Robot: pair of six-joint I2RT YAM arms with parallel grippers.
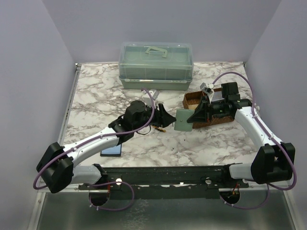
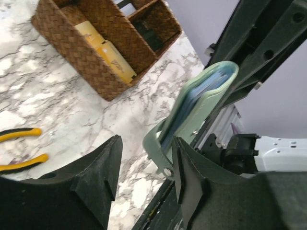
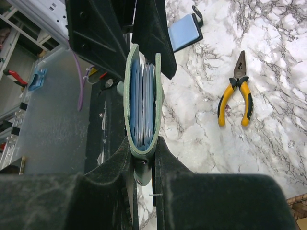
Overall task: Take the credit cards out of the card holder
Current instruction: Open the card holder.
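My right gripper (image 3: 143,153) is shut on the card holder (image 3: 130,96), a pale teal-green wallet held folded and edge-up above the table. Several bluish credit cards (image 3: 144,100) stand between its panels. In the top view the card holder (image 1: 183,120) hangs between my two grippers, with my right gripper (image 1: 194,116) at its right edge. My left gripper (image 2: 146,172) is open, and the card holder's (image 2: 201,103) snap-tab end sits between its fingers, close against the right finger (image 2: 192,177). A blue-faced, black-backed object lies flat on the table by my left arm; it also shows in the right wrist view (image 3: 184,31).
Yellow-handled pliers (image 3: 235,91) lie on the marble table (image 1: 96,100) under the grippers. A brown woven divided tray (image 2: 81,52) stands behind my right gripper. A translucent green lidded box (image 1: 156,64) stands at the back centre.
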